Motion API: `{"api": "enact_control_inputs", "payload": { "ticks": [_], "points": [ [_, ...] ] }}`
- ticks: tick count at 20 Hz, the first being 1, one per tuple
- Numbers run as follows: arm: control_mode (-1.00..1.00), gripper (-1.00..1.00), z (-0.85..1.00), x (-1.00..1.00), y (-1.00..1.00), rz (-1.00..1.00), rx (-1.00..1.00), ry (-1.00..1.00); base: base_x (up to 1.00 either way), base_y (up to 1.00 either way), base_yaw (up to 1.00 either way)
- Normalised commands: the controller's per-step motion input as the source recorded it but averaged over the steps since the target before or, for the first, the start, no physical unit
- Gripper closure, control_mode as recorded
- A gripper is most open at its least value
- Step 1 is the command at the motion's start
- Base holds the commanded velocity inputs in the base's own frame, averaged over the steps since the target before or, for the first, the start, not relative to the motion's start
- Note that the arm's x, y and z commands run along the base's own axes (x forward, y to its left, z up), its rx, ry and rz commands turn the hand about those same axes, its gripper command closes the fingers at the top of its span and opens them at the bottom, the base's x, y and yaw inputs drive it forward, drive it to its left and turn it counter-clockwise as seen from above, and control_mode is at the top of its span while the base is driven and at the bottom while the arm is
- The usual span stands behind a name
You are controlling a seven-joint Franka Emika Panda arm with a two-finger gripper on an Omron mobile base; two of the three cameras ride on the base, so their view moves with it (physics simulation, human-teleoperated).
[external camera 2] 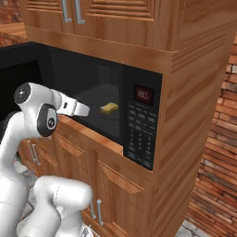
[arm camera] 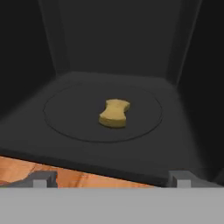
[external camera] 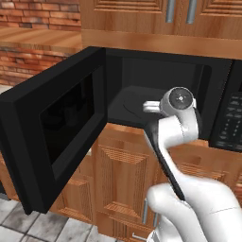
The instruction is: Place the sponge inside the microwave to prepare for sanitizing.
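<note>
Yellow sponge (arm camera: 114,113) on microwave (arm camera: 78,131) turntable, beyond spread, empty jaws.

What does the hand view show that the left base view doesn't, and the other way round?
Hand view: the sponge lying on the round turntable, with the open gripper apart from it, just outside the cavity. Left base view: the swung-open door, brick wall, and cabinets below. Both: the microwave interior.

The microwave (arm camera: 183,109) floor bears a round turntable (arm camera: 65,113), and the sponge (arm camera: 114,113) lies flat near its centre.
</note>
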Motion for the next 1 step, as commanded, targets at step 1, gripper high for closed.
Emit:
{"api": "enact_control_inputs", "payload": {
  "ticks": [1],
  "points": [
    [-1.0,-1.0,0.42,-1.0,0.1,0.05,0.0,0.0,0.0,0.0,0.0]
  ]
}}
